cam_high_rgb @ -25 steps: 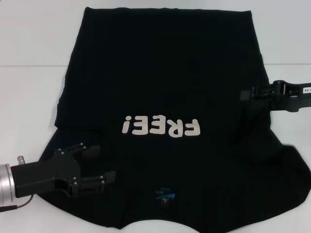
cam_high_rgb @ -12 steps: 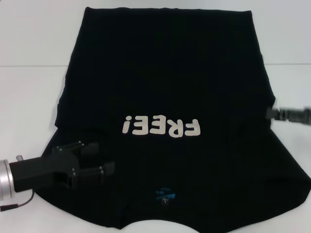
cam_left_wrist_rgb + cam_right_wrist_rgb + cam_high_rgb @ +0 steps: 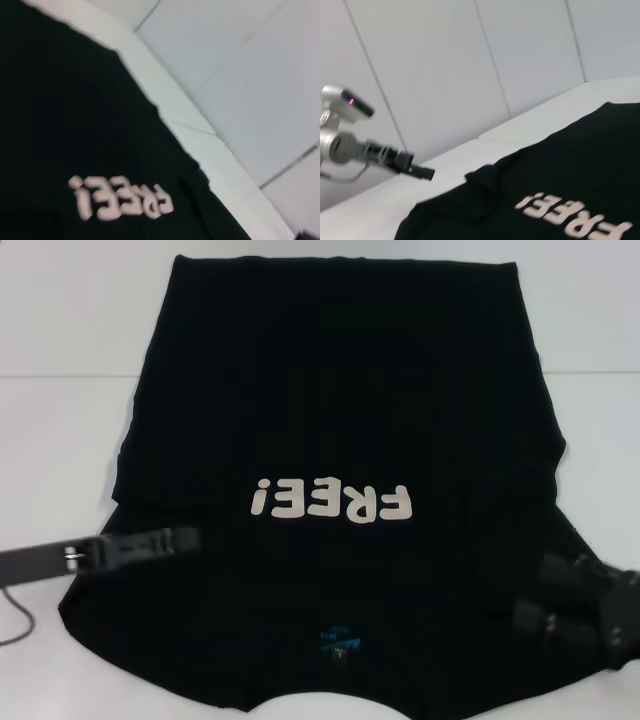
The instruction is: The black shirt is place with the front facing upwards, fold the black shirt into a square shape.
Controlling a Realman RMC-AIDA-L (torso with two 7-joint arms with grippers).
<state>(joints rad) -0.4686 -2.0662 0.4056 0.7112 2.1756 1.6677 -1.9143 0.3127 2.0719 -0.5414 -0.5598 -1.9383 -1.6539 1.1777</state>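
- While the black shirt (image 3: pixel 340 440) lies front-up across the middle of the tabletop (image 3: pixel 60 430), collar toward its near edge, your left claw (image 3: pixel 165 540) has turned edge-on over the near-left sleeve; I cannot tell its opening.
- Your right claw (image 3: pixel 545 605) has dropped from mid-right to the near-right sleeve; it is open.
- Likely both sleeves get gripped next; no fold exists yet.

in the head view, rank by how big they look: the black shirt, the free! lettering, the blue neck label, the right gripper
1. black shirt, largest by far
2. FREE! lettering and right gripper: look about alike, and the gripper sits nearer the camera and is cut off by the frame, so no ranking
3. blue neck label, smallest
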